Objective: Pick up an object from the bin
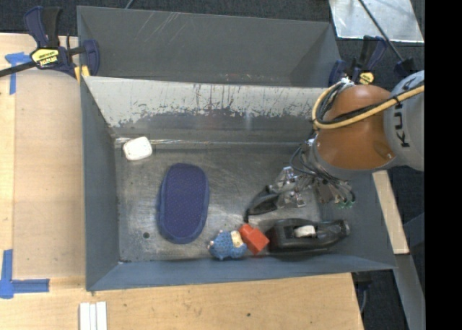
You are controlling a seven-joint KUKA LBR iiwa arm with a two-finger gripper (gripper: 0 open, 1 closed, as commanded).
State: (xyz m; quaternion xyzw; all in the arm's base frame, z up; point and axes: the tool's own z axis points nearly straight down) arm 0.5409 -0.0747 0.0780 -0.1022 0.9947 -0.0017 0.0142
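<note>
Black elongated thing w/ white patch (307, 235) lies flat on floor of bin (97, 198), front-right corner, along near wall. Long axis approx left-right, parallel to that wall; bulkier end toward red block (253, 239), slimmer end toward right wall. Not lifted, so pick not yet done. Judged approach stage: grasp + lift remain. Tool (278, 197) hangs just behind it, contact unclear. Tool spread or pressed together – can't tell. Further out: blue-yellow toy (227, 245) beside red block, blue oval pad (183, 201) mid-floor, white lump (137, 149) back-left, well apart.
</note>
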